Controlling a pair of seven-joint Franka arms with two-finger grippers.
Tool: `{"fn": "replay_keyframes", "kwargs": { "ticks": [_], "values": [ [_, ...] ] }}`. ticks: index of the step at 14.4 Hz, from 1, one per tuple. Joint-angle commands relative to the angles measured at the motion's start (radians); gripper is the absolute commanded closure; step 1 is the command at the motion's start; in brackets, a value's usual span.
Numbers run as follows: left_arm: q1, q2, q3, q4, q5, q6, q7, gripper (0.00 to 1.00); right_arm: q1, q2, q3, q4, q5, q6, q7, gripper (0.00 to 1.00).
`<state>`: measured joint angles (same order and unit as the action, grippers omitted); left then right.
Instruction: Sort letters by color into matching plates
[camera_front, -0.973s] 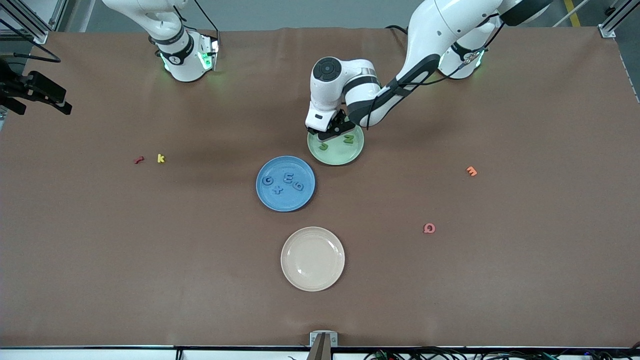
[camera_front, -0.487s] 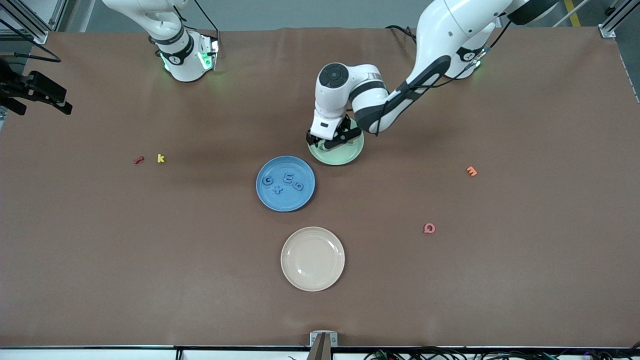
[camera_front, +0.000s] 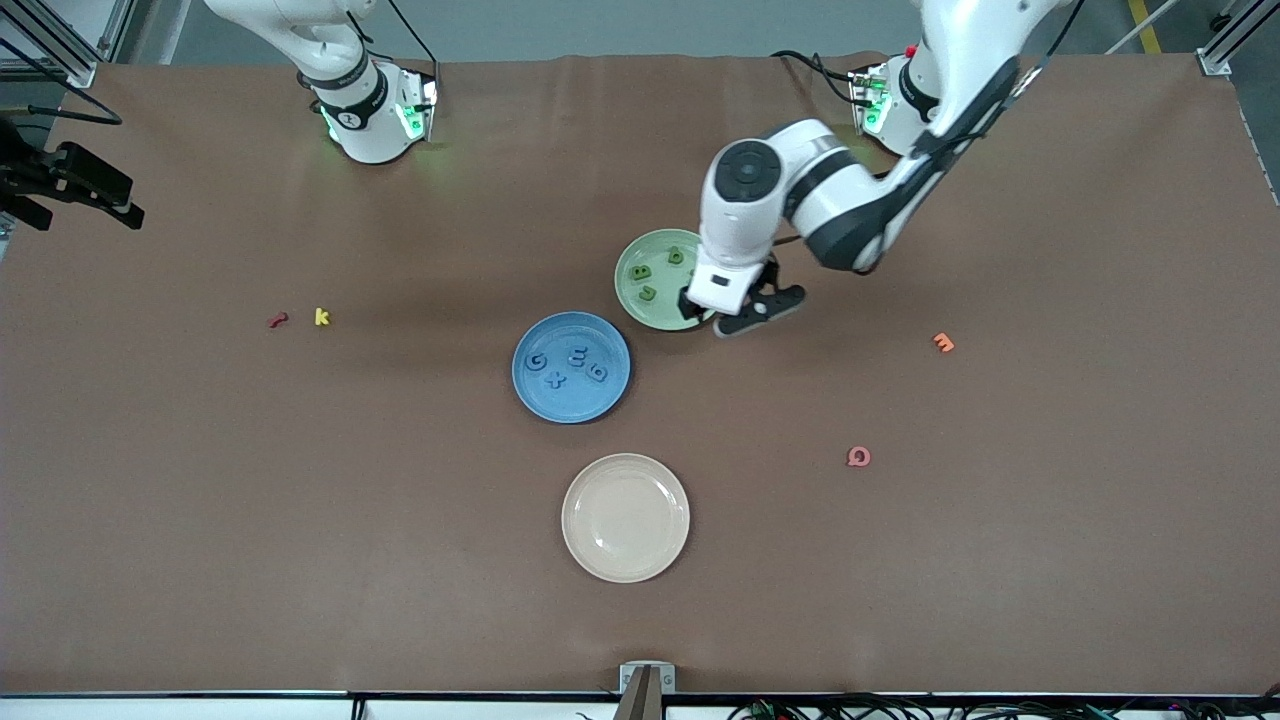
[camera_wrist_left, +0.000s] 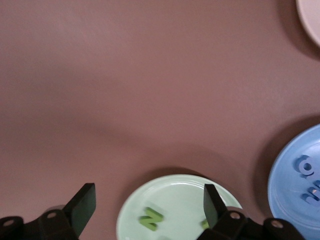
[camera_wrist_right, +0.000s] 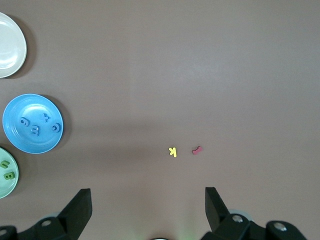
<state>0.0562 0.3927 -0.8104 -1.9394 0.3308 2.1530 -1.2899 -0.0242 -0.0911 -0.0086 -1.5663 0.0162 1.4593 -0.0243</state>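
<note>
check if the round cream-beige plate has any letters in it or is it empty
Empty. In the front view the round cream-beige plate shows only a bare inside, with no letter on it; it lies nearer the front camera than the blue plate.

Brown bench (camera_front: 300, 500), blue plate (camera_front: 571, 405) with blue letters (camera_front: 577, 356), pale green plate (camera_front: 632, 300) with green letters (camera_front: 641, 272), cream plate (camera_front: 625, 518)
</note>
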Motion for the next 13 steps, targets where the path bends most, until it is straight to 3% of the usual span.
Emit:
{"fn": "replay_keyframes", "kwargs": {
  "ticks": [1, 7, 13],
  "values": [
    [0.109, -0.132, -0.016, -0.021, -0.113, -0.063, 0.189, 0.05, -0.006, -0.027, 0.002, -0.026, -0.002, 0.003, -0.014, 0.00],
    [0.312, -0.245, -0.015, 0.033, -0.208, -0.212, 0.490, 0.05, -0.008, -0.025, 0.002, -0.026, -0.002, -0.002, -0.014, 0.00],
    [0.522, -0.268, -0.013, 0.204, -0.320, -0.442, 0.782, 0.05, -0.011, -0.024, 0.001, -0.026, -0.013, 0.001, -0.019, 0.00]
  ]
}}
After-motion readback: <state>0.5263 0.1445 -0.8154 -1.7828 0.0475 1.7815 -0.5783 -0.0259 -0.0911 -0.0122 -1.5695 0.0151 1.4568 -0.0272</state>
